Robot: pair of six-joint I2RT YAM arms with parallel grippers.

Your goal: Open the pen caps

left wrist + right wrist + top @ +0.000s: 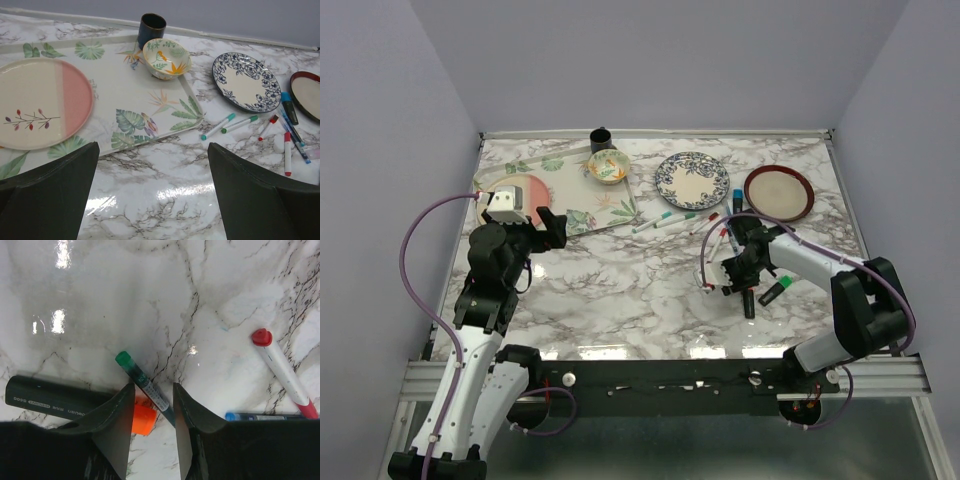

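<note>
On the right side of the marble tabletop (620, 300), the right jaws stand partly spread, straddling a thin green-tipped pen (147, 385) without visibly pinching it. Just beside it lies a black highlighter (50, 397) with an orange cap (142, 420) at its end; a red-capped pen (280, 370) lies near. The left jaws hang spread wide above the leafy tray (125, 85); more pens (218, 126) lie beside the blue plate (245, 80).

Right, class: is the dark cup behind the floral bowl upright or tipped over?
Upright: the dark cup stands on its base, mouth facing up, just behind the floral bowl.
</note>
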